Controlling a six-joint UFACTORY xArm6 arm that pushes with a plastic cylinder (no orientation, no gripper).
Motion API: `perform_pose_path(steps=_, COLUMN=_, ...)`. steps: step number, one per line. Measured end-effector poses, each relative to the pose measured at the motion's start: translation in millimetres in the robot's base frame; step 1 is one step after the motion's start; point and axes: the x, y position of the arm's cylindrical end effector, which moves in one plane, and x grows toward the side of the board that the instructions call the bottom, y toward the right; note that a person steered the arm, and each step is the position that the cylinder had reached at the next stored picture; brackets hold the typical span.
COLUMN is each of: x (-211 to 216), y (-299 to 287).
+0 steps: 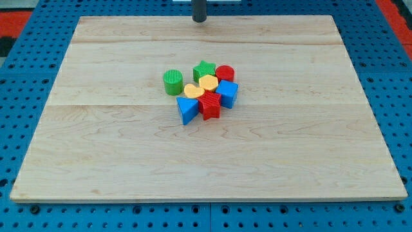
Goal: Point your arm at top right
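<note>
Board (129,154): pale wood, wide, lying on a blue pegboard (19,96); takes up nearly the whole view.
Top right corner of board (325,22): up at the view's top right, well apart from the cluster and well to the right of my tip.
Cluster: eight small blocks bunched tight a little above the board's middle, mostly touching.
Green cylinder (172,82): at the cluster's left edge, standing slightly apart from the rest.
Blue triangle block (187,109): at the cluster's lower left, sitting nearest the view's bottom.
Red block (209,106): just right of the blue triangle block, touching it; exact shape hard to tell.
Blue block (227,93): at the cluster's right edge, pressed against the red block; shape unclear.
Red cylinder (224,73): at the cluster's upper right, just above the blue block.
Green star (204,70): at the cluster's top, right beside the red cylinder.
Yellow hexagon (208,82): in the cluster's centre, below the green star.
Yellow block (193,91): left of the yellow hexagon, touching it; rounded, shape unsure.
My tip (199,20): dark rod end at the board's top edge, near the middle, straight above the cluster and well apart from every block.
Jaws: none on this rod, plain end only, touching no block.
</note>
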Motion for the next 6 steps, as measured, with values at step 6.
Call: perform_pose_path(steps=6, x=3, y=231)
